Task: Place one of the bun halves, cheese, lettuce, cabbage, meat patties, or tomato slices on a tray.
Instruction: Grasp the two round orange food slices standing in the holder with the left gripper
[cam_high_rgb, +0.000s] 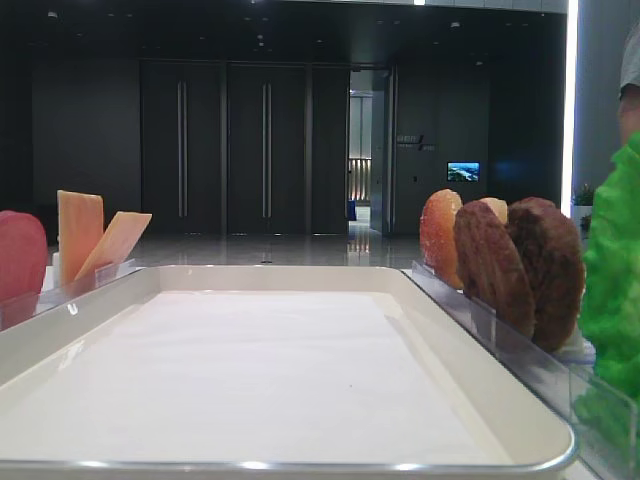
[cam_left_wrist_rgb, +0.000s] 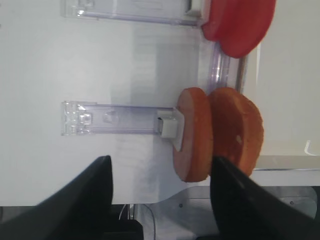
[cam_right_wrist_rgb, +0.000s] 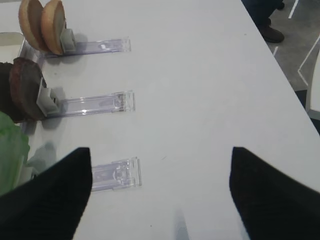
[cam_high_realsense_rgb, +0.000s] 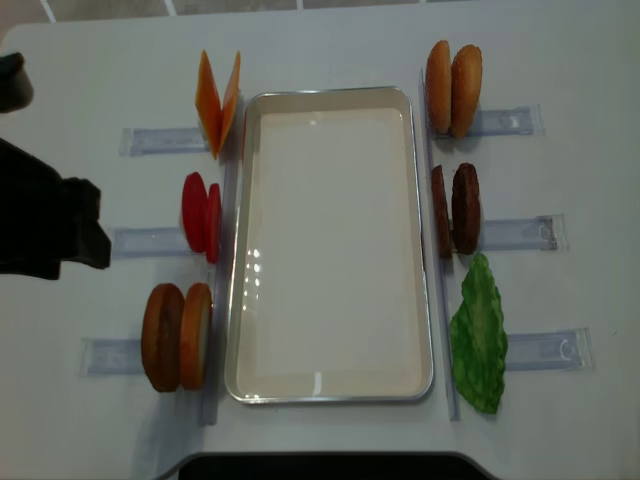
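Bun halves (cam_high_realsense_rgb: 177, 336) stand on edge in a clear slotted holder (cam_high_realsense_rgb: 115, 356) at the near left of the tray (cam_high_realsense_rgb: 335, 385), the pair the left wrist view looks down on, with the tomato slices (cam_high_realsense_rgb: 201, 216) next along the left side and the cheese (cam_high_realsense_rgb: 218, 100) at the far left corner. The left gripper (cam_left_wrist_rgb: 160, 197) hangs just short of those buns with its dark fingers (cam_left_wrist_rgb: 90, 195) spread apart and nothing between them. The tray in the middle holds only its white paper liner. On its right side stand a second bun pair (cam_high_realsense_rgb: 452, 87) far, the meat patties (cam_high_realsense_rgb: 455, 209) in the middle and the lettuce (cam_high_realsense_rgb: 479, 335) near. The right gripper (cam_right_wrist_rgb: 160, 192) looks over the table beside these holders, its fingers wide apart and empty. The step in hand looks like the approach to a left-side bun: I would centre the fingers over one disc only, close across its flat faces rather than its rim, keep clear of the holder's pusher block, lift straight up out of the slot before swinging right, and lay it flat on the liner well inside the raised rim.
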